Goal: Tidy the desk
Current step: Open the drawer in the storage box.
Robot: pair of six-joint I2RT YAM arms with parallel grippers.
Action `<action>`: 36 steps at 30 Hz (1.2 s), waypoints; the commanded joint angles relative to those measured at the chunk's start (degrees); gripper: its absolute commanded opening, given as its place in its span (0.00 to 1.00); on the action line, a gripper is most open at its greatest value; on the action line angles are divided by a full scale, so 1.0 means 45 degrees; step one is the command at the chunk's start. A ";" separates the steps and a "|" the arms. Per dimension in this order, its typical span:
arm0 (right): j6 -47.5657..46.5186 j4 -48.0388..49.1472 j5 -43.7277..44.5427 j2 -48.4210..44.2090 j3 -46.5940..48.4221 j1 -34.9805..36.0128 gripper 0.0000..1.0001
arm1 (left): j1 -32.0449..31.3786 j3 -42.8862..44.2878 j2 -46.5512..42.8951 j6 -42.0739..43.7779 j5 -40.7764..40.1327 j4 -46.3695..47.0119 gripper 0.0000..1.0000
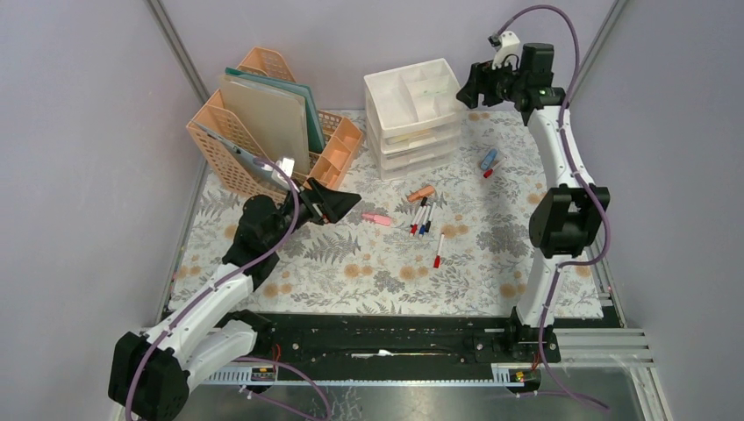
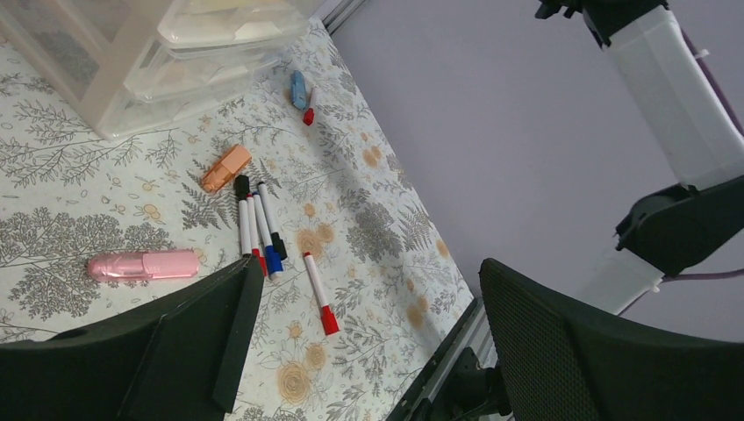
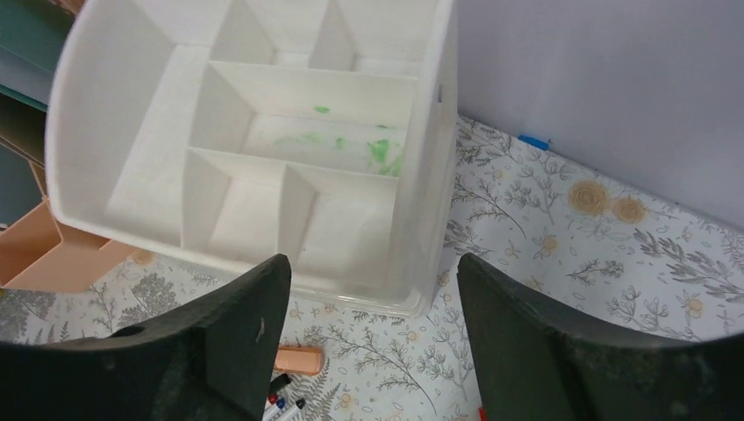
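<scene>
The desk (image 1: 368,263) wears a pale cloth with grey ferns and orange flowers. On it lie a pink highlighter (image 1: 377,218), an orange highlighter (image 1: 421,193), a bunch of markers (image 1: 423,217), a lone red-capped marker (image 1: 438,251), and a blue item (image 1: 488,159) beside a small red one (image 1: 492,171). My left gripper (image 1: 338,203) is open and empty, hovering just left of the pink highlighter (image 2: 143,265). My right gripper (image 1: 469,88) is open and empty, raised over the right edge of the white drawer unit (image 1: 412,114), whose top tray (image 3: 434,175) shows below it.
A peach file rack (image 1: 338,153) holding folders stands at the back left. A black rail (image 1: 386,338) runs along the near edge. Grey walls close in the back and sides. The left wrist view shows the markers (image 2: 259,228) and the lone marker (image 2: 319,294).
</scene>
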 commanded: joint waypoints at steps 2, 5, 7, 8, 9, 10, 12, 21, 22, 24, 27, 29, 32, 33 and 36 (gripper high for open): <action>0.0057 -0.0822 0.0895 0.0882 0.1223 0.0279 0.73 | 0.0022 -0.0227 -0.0471 -0.0794 -0.0177 0.0916 0.99; -0.0080 -0.0886 0.1132 0.1176 0.1392 0.0406 0.68 | 0.0037 0.0113 -0.0601 -0.1342 -0.0274 0.0864 0.99; -0.0086 -0.0862 0.1226 0.1330 0.1539 0.0472 0.68 | 0.0036 0.0556 -0.0635 -0.1875 -0.0546 0.0501 0.99; -0.0052 -0.0865 0.1265 0.1396 0.1625 0.0469 0.68 | 0.0029 0.0886 -0.0602 -0.2313 -0.0958 0.0167 0.99; -0.0004 -0.0858 0.1312 0.1460 0.1697 0.0466 0.68 | 0.0033 0.1557 -0.0490 -0.2895 -0.1327 -0.0794 0.99; 0.0044 -0.0847 0.1325 0.1458 0.1721 0.0477 0.68 | 0.0023 0.2159 -0.0320 -0.3221 -0.1488 -0.1500 0.99; 0.0158 -0.0773 0.1180 0.1378 0.1667 0.0473 0.68 | 0.0025 0.3364 0.0054 -0.3922 -0.1531 -0.2775 0.99; 0.0443 -0.0603 0.0815 0.0363 0.0760 0.0462 0.71 | -0.0569 0.5776 0.0138 -0.5365 -0.2281 -0.5167 0.99; 0.0459 -0.0586 0.0855 0.0240 0.0693 0.0458 0.71 | -0.0618 0.5863 0.0120 -0.5425 -0.2267 -0.5214 0.99; 0.0512 -0.0590 0.0902 0.0034 0.0624 0.0462 0.71 | -0.0674 0.6118 0.0193 -0.5507 -0.2168 -0.5388 0.99; 0.0610 -0.0598 0.0918 -0.0098 0.0624 0.0447 0.72 | -0.0695 0.6462 0.0356 -0.5463 -0.1825 -0.5528 0.99; 0.0594 -0.0607 0.0985 -0.0107 0.0566 0.0459 0.72 | -0.0726 0.6517 0.0464 -0.5528 -0.1494 -0.5315 0.98; 0.0461 -0.0609 0.1090 -0.0178 0.0314 0.0457 0.73 | -0.0869 0.6487 0.0647 -0.5567 -0.1254 -0.5163 0.98; 0.0417 -0.0599 0.1104 -0.0245 0.0225 0.0432 0.73 | -0.0912 0.6437 0.0731 -0.5665 -0.1137 -0.5081 0.98; 0.0370 -0.0591 0.1068 -0.0302 0.0083 0.0411 0.73 | -0.1223 0.6600 0.0942 -0.5675 -0.0927 -0.4864 0.98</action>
